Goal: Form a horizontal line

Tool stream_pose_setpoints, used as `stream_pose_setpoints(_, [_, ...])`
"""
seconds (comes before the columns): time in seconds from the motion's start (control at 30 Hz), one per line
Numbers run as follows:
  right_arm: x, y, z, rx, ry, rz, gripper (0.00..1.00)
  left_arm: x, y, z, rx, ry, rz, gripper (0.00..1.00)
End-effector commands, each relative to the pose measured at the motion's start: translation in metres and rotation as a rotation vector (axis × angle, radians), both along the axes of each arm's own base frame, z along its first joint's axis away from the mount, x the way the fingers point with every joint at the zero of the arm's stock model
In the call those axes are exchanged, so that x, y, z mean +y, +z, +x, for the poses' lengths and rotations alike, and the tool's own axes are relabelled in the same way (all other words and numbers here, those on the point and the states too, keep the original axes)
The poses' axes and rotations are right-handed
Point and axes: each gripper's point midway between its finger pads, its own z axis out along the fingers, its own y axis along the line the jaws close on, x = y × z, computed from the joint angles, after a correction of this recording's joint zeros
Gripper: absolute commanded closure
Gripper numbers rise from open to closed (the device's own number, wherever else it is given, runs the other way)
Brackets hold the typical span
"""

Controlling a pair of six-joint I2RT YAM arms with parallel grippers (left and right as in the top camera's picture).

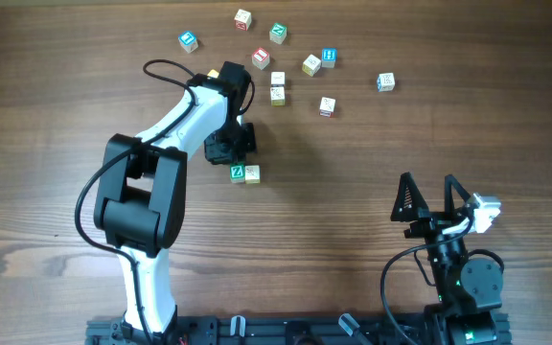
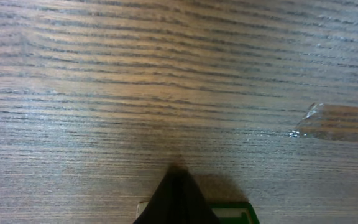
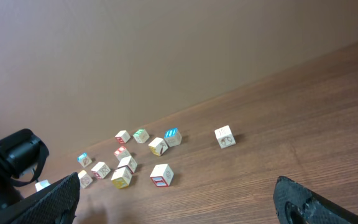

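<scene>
The horizontal line is a short row of two cubes: a green-faced Z cube [image 1: 237, 172] and a cream cube [image 1: 252, 173] touching its right side. My left gripper [image 1: 236, 156] hangs just behind them, shut with nothing in it. In the left wrist view its closed black fingertips [image 2: 178, 186] point down over the seam between the green cube [image 2: 238, 210] and the cream one [image 2: 142, 208]. At the lower right my right gripper [image 1: 427, 196] stands open and empty, far from the row. Its two fingers frame the bottom of the right wrist view [image 3: 176, 208].
Several loose cubes lie scattered at the back: a blue one [image 1: 189, 41], a cream one [image 1: 243, 17], a teal one [image 1: 278, 33], a red one [image 1: 261, 57], a pale pair [image 1: 277, 87], another red-edged one [image 1: 326, 105] and a blue one [image 1: 384, 82].
</scene>
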Motion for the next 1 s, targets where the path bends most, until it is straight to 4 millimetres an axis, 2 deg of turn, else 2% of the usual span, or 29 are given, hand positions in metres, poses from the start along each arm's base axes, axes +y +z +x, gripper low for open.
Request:
stream_pose_setpoints(0.0, [0.001, 0.001, 0.000, -0.004, 0.007, 0.001, 0.00, -0.004, -0.008, -0.010, 0.038, -0.004, 0.002, 0.96])
stream_pose_setpoints(0.2, [0.001, 0.001, 0.000, -0.004, 0.008, 0.001, 0.00, -0.004, -0.008, -0.010, 0.036, -0.005, 0.002, 0.96])
stream_pose_setpoints(0.3, [0.001, 0.001, 0.000, -0.004, 0.008, 0.001, 0.00, 0.007, -0.010, 0.006, -0.035, 0.014, 0.068, 0.96])
stream_pose_setpoints(0.37, [0.001, 0.001, 0.000, -0.004, 0.008, 0.001, 0.00, 0.017, -0.010, 0.025, -0.104, 0.067, 0.097, 0.96])
stream_pose_setpoints(0.4, [0.001, 0.001, 0.000, -0.004, 0.007, 0.001, 0.00, 0.015, -0.010, 0.032, -0.129, 0.076, 0.074, 0.96])
stream_pose_setpoints(0.43, [0.001, 0.001, 0.000, -0.004, 0.008, 0.001, 0.00, 0.005, -0.009, 0.036, -0.136, 0.076, 0.017, 0.96])
stream_pose_setpoints(0.5, [0.001, 0.001, 0.000, -0.004, 0.008, 0.001, 0.00, -0.015, -0.007, 0.032, -0.116, 0.055, -0.079, 0.96])
stream_pose_setpoints(0.6, [0.001, 0.001, 0.000, -0.004, 0.008, 0.001, 0.00, -0.021, -0.007, 0.027, -0.107, 0.038, -0.080, 0.96])
stream_pose_setpoints(0.63, [0.001, 0.001, 0.000, -0.004, 0.008, 0.001, 0.00, -0.018, -0.007, 0.030, -0.120, 0.045, -0.059, 0.96])
stream_pose_setpoints(0.77, [0.001, 0.001, 0.000, -0.004, 0.008, 0.001, 0.00, 0.022, -0.009, 0.039, -0.143, 0.192, 0.076, 0.96])
stream_pose_setpoints(0.9, [0.001, 0.001, 0.000, -0.004, 0.008, 0.001, 0.00, 0.058, -0.009, 0.008, 0.011, 0.252, 0.137, 0.96])
stream_pose_setpoints(0.97, [0.001, 0.001, 0.000, -0.004, 0.008, 0.002, 0.00, 0.063, -0.007, -0.005, 0.064, 0.248, 0.155, 0.96])
